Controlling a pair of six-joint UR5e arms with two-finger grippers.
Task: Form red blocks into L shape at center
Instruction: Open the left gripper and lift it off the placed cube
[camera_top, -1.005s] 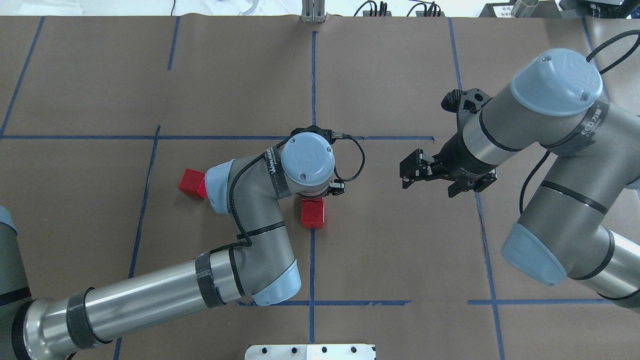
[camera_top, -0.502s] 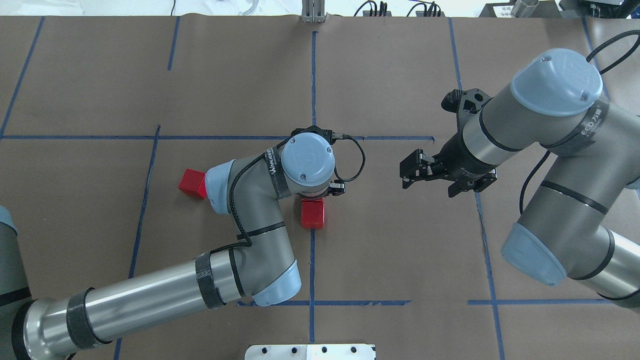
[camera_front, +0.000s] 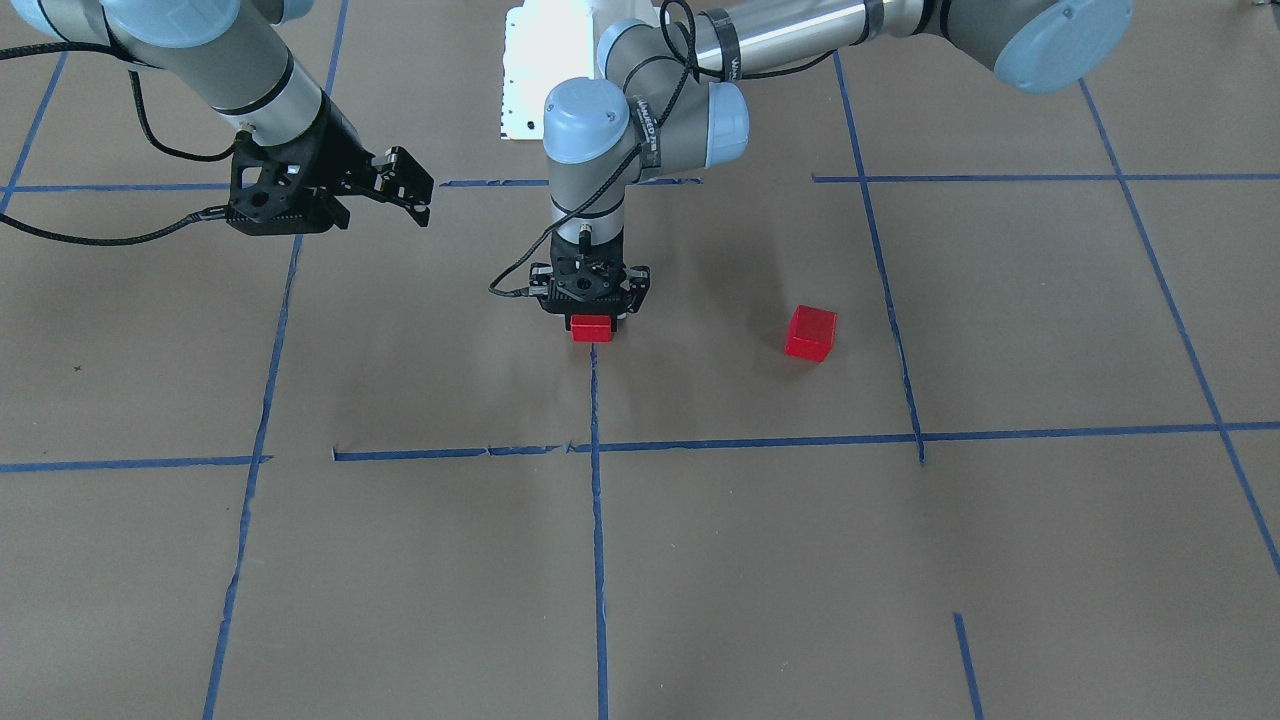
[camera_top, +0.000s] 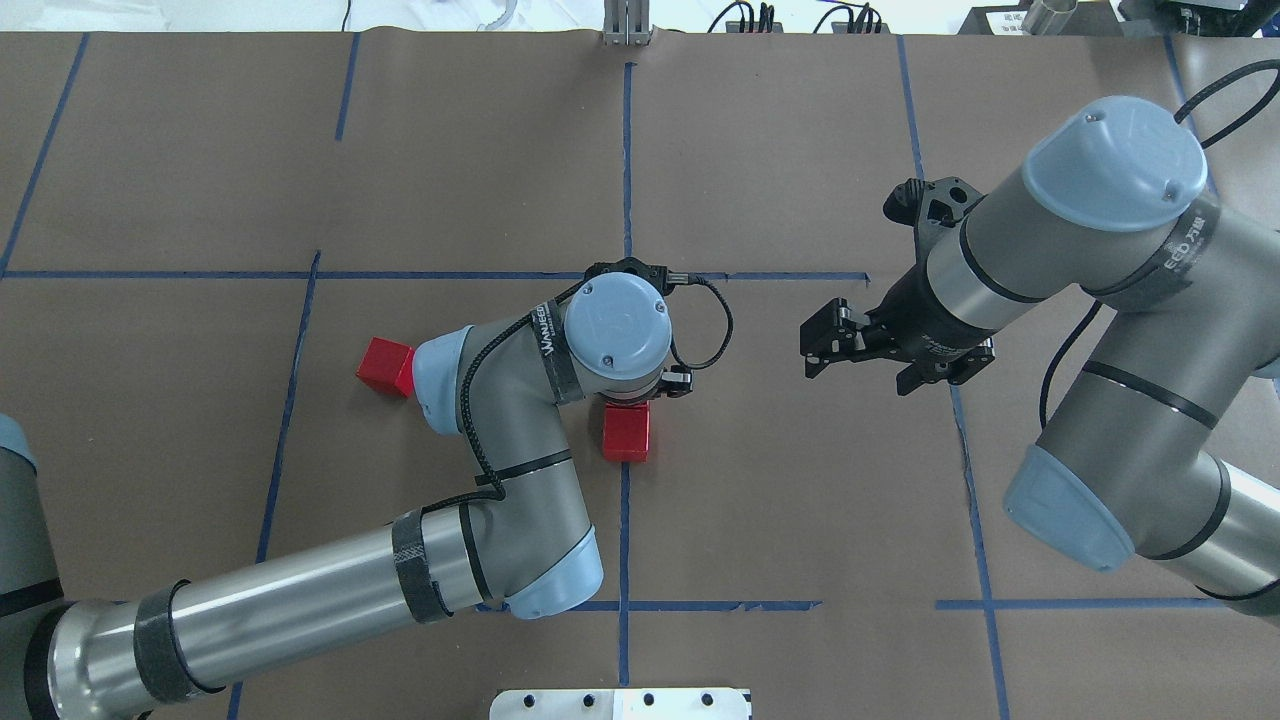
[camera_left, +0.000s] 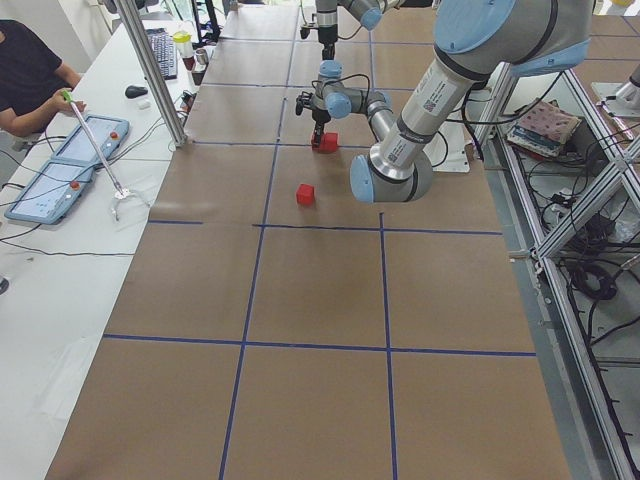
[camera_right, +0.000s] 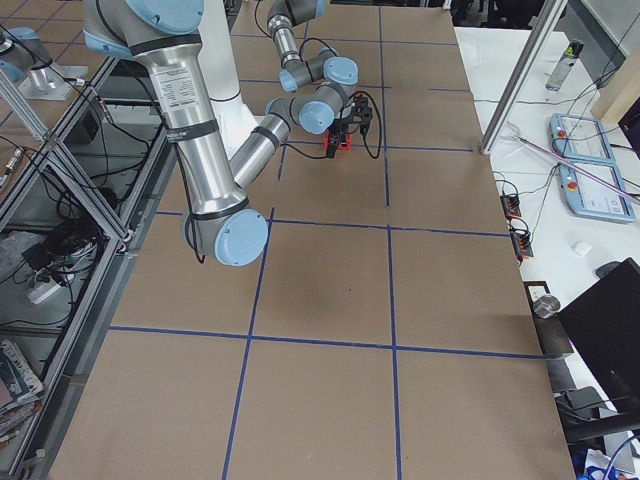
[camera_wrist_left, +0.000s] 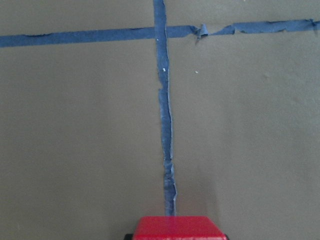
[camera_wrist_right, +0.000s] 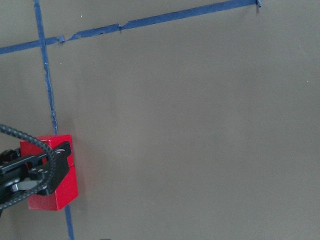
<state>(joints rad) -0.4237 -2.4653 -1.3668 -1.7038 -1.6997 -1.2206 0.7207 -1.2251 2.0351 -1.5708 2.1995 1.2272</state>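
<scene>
Apparently the left gripper (camera_front: 592, 320) is clamped on a block (camera_wrist_left: 175, 227), seating it on the center (camera_front: 594, 390) line beside a second block (camera_top: 626, 435). A third block (camera_top: 385, 366) waits toward the left edge. The right gripper (camera_top: 812, 345), fingers apart, idles clear.

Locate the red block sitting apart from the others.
Overhead view: the lone red block lies left of center, partly hidden by the left arm's wrist, apart from the blocks under the left gripper.
</scene>
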